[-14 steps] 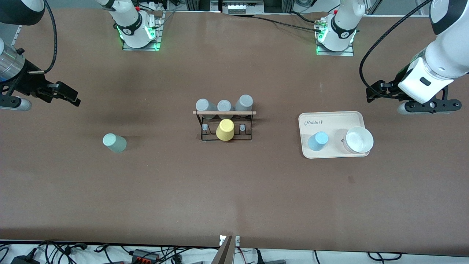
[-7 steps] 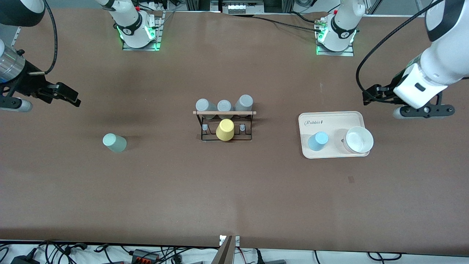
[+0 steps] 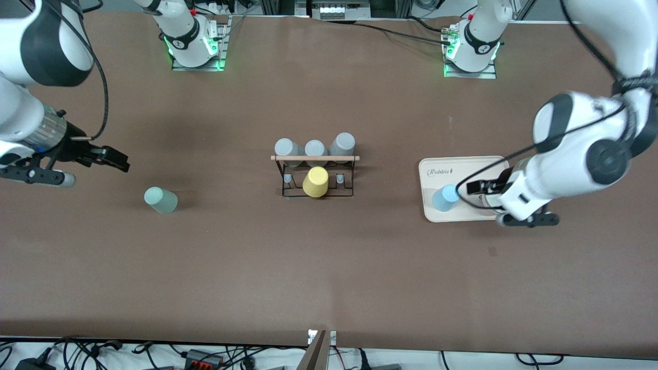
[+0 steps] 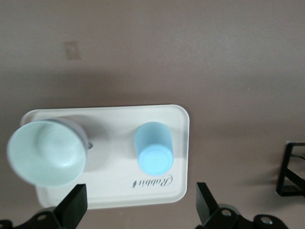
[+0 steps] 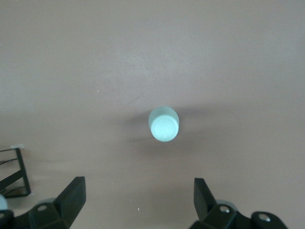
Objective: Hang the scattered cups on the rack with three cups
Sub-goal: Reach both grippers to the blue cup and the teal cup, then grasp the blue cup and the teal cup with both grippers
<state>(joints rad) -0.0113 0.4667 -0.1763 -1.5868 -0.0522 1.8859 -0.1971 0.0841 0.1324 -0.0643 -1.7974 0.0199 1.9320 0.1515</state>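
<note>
While your right gripper [image 3: 115,160] edges toward the mint-green cup [image 3: 160,200] near the right arm's end, your left gripper [image 3: 475,191], fingers spread, has dropped over the cream tray [image 3: 462,165] beside the light blue cup [image 3: 445,198]; the rack [image 3: 314,174] waits mid-table.

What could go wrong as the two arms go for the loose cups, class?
1. The left gripper, open over the cream tray, may knock the white bowl standing beside the light blue cup.
2. The mint-green cup stands alone on bare table; the open right gripper could tip it.
</note>
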